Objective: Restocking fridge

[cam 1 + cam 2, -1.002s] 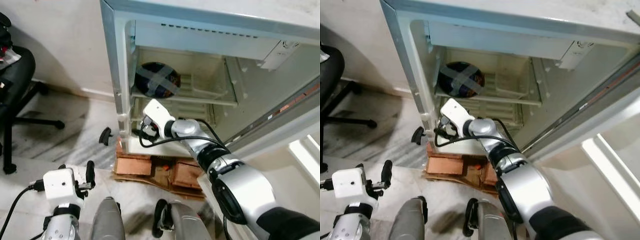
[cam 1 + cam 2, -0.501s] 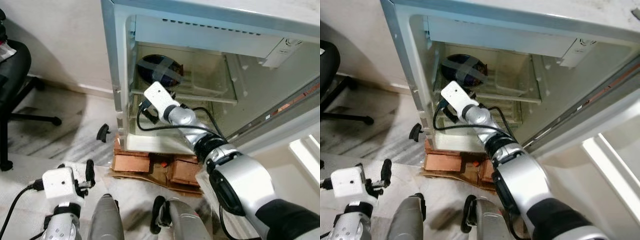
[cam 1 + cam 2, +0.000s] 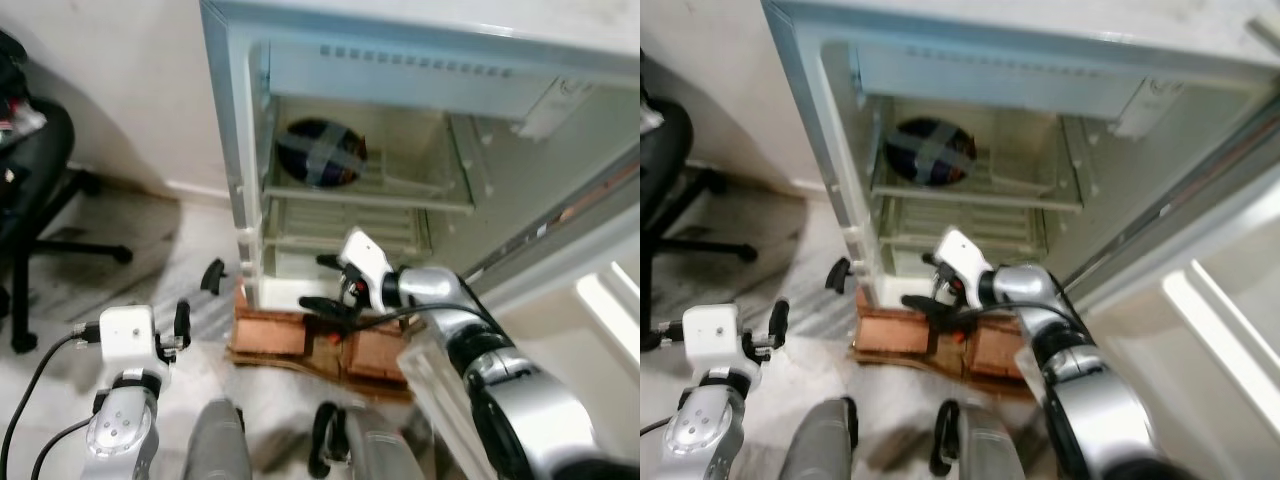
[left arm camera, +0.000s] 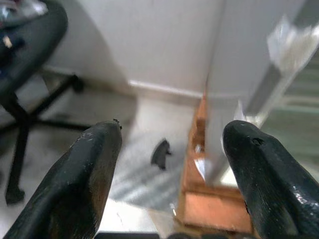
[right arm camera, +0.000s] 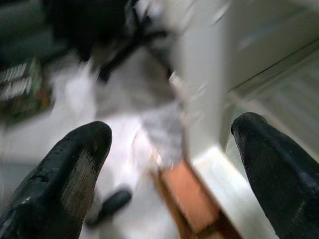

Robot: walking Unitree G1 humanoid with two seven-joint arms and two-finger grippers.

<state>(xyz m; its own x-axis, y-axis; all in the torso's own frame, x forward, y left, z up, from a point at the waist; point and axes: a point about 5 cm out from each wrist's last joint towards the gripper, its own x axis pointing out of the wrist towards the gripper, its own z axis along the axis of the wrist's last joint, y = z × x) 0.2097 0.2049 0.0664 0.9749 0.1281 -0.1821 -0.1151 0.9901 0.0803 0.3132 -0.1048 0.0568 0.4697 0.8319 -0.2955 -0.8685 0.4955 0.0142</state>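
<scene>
Quick count: one open fridge [image 3: 240, 150] with one dark taped bowl [image 3: 320, 155] inside, two shelves [image 3: 400, 192], two brick stacks [image 3: 268, 332] underneath, one office chair [image 3: 40, 170], one small black piece [image 3: 211, 275] on the floor, two tools, left tool [image 4: 167, 149] and right tool [image 5: 169, 149].

Right claw [image 3: 928, 285] open at fridge [image 3: 830, 170] bottom, dark taped bowl [image 3: 931, 152] on shelf above.

Soft, even indoor light washes the pale fridge [image 3: 330, 110] interior almost flat, and a bright strip glares at the lower right. Dark shadow pools around the office chair [image 3: 40, 190]. The head views are mildly smeared (motion blur); the right wrist view is heavily blurred.
</scene>
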